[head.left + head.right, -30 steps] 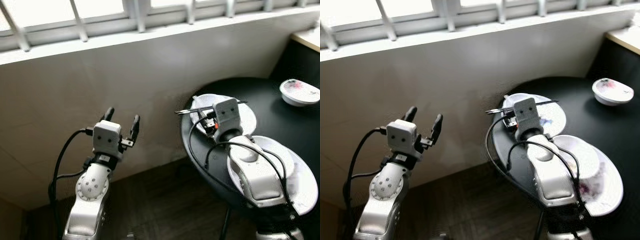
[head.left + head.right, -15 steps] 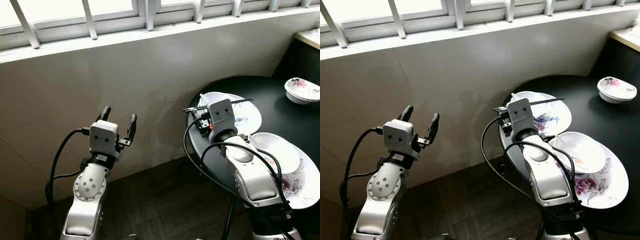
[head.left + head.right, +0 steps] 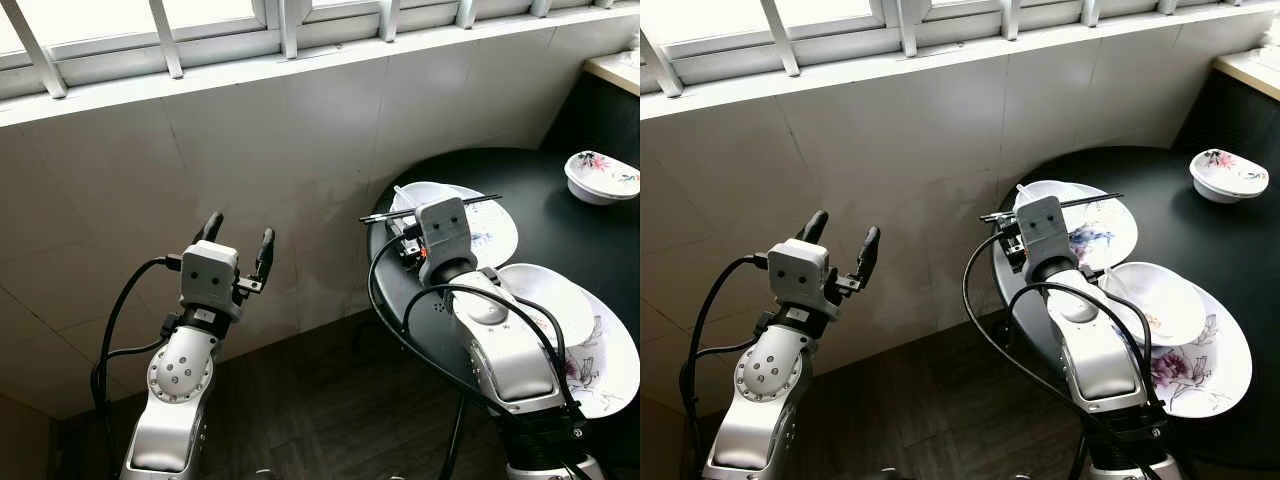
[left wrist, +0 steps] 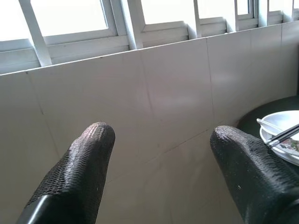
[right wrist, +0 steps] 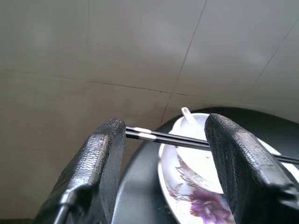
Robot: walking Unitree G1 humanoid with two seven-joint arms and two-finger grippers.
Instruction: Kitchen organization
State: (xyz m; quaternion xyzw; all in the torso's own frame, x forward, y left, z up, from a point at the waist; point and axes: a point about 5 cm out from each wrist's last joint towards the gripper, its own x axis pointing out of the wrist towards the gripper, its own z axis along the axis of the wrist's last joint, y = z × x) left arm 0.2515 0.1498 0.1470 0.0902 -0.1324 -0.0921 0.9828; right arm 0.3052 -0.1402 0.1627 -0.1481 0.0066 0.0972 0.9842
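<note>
A pair of black chopsticks (image 3: pixel 470 203) lies level across a white flowered plate (image 3: pixel 500 232) at the far-left edge of the round black table (image 3: pixel 540 172). A small bowl (image 5: pixel 201 163) and a white spoon (image 5: pixel 187 114) sit on that plate. My right gripper (image 5: pixel 166 128) is open just short of the chopsticks (image 5: pixel 173 138), which run across beyond its two fingertips; I cannot tell whether they touch. My left gripper (image 3: pixel 241 228) is open and empty in the air, facing the tiled wall (image 4: pixel 163 93).
A second flowered plate (image 3: pixel 612 372) with a white bowl (image 3: pixel 556 305) on it lies near my right arm. Another flowered bowl (image 3: pixel 603 177) sits at the table's far right. A light counter corner (image 3: pixel 615 70) is beyond. Dark wood floor (image 3: pixel 320 400) lies below the windowed wall.
The whole picture has shifted slightly and sharpened as the camera moved. Both arms, the chopsticks and the dishes keep the same places relative to each other.
</note>
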